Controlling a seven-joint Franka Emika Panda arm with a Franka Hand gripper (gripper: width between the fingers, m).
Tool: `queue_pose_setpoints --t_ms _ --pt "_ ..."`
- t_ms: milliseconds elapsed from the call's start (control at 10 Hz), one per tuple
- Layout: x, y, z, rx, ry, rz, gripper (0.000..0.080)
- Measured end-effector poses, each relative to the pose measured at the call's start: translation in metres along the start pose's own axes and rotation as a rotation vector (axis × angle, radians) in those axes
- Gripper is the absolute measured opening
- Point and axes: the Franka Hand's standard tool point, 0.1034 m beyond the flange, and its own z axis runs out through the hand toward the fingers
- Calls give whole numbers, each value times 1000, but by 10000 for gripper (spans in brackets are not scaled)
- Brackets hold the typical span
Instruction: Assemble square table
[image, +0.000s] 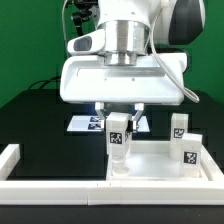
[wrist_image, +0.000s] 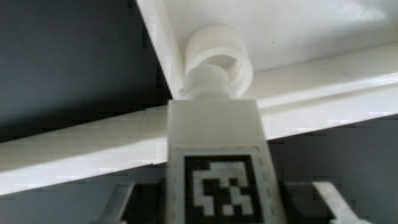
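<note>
One tagged white leg (image: 118, 140) seen held upright between gripper (image: 119, 117) fingers, clamped on its upper part; lower end set at near corner of square tabletop (image: 160, 165), apparently at corner hole (wrist_image: 217, 68), though seating cannot be confirmed; two more tagged legs (image: 183, 140) stood on tabletop toward exterior view's right; marker board (image: 85, 124) glimpsed behind on black table (image: 40, 125); white rail (image: 25, 187) laid along front edge.
</note>
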Motion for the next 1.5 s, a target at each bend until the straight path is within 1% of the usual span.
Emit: queue_pose_setpoints --t_ms 200,400,700,1000,1200,1500 --pt "-3 -2 6 -3 -7 -3 291" --pt "1 -5 10 -3 -3 -5 291" --pt "-1 -5 14 -6 -5 -8 291" --pt "-8 -6 20 -12 -5 -16 291" --pt "-6 -8 22 -17 36 -26 291" --pt "-5 -7 22 -19 43 -29 293"
